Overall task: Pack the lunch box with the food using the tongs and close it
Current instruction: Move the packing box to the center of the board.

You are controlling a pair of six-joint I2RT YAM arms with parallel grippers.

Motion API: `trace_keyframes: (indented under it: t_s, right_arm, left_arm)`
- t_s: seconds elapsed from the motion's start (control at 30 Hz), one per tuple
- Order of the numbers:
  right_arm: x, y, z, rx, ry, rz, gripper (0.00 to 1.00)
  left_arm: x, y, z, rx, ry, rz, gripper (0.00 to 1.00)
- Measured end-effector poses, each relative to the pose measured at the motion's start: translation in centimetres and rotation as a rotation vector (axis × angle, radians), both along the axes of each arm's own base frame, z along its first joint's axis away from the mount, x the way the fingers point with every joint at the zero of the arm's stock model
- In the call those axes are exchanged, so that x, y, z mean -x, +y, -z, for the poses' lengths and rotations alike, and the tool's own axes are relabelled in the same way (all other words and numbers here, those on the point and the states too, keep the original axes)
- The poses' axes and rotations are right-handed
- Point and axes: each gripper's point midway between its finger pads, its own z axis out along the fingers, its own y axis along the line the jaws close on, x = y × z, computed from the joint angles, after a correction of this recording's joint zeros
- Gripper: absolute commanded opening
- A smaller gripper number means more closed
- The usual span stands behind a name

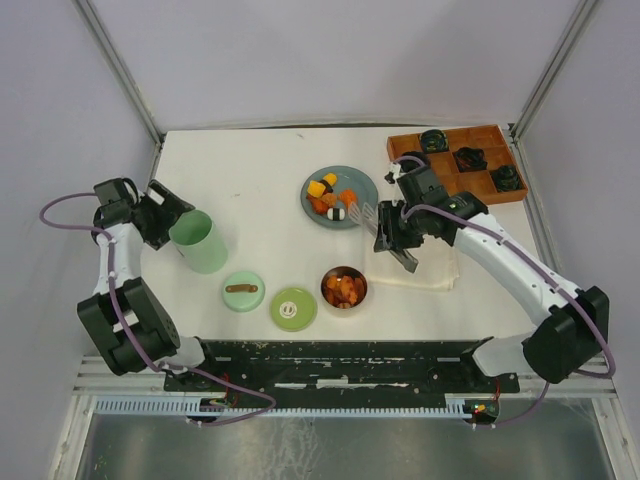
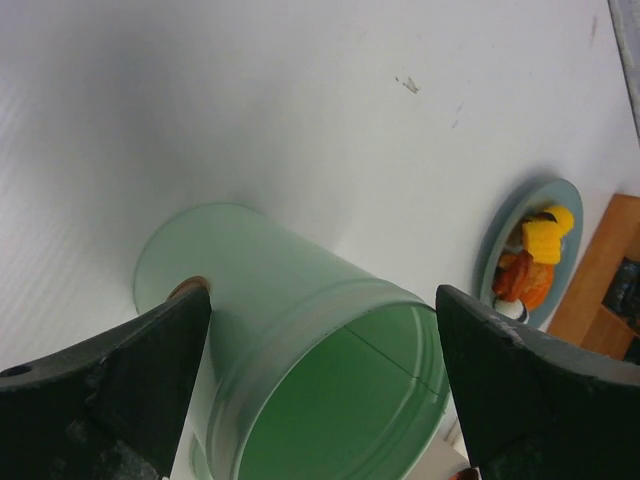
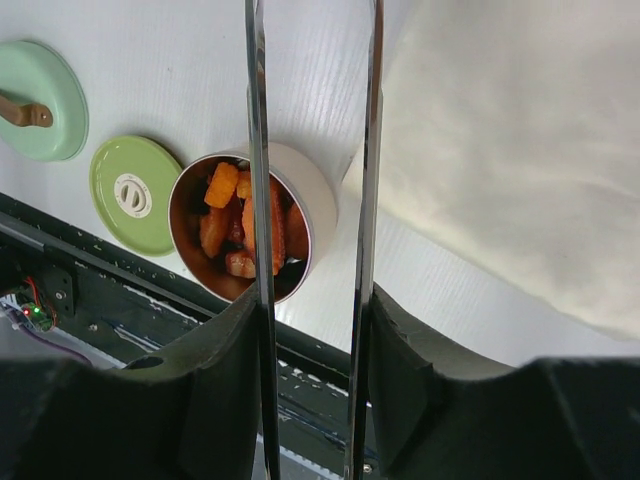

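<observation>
arms [image 1: 510, 262]: white links, black joints | cables [image 1: 55, 200]: purple | gripper fingers [image 2: 120, 390]: black, possibly rubbery

grey-blue plate [image 1: 346, 175], wooden tray [image 1: 492, 136], cream cloth [image 1: 428, 272], white table [image 1: 250, 170]

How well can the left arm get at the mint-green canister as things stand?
Most likely yes. The left arm is right at the canister; its jaws stand wide open on either side of it, and nothing else lies between them.
</observation>
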Motion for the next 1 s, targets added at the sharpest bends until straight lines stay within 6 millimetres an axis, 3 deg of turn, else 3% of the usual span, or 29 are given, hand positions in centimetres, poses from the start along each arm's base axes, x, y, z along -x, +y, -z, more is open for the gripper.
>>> trace_keyframes:
  t_s: [0.17, 0.3, 0.7, 0.87, 1.0]
  right_arm:
    - [-1.2, 0.5, 1.8, 0.029, 0.048, -0.011, 0.49]
    - [-3.2, 1.5, 2.7, 0.057, 0.069, -0.031, 0.49]
    - [-9.1, 5.6, 2.3, 0.093, 0.015, -0.160, 0.50]
    - [-10.3, 7.4, 3.3, 0.167, -0.004, -0.234, 0.50]
    - [-10.8, 8.1, 4.1, 0.225, -0.014, -0.274, 0.51]
  left_arm:
    - [0.3, -1.9, 0.4, 0.080, -0.015, 0.066, 0.99]
    - [0.7, -2.2, 0.3, 0.079, -0.017, 0.069, 0.99]
    - [3.5, -2.4, -3.8, -0.030, -0.110, 0.025, 0.99]
    - [4.1, -2.1, -3.8, -0.058, -0.115, 0.003, 0.99]
    - [3.9, -2.5, -2.6, -0.021, -0.093, 0.024, 0.99]
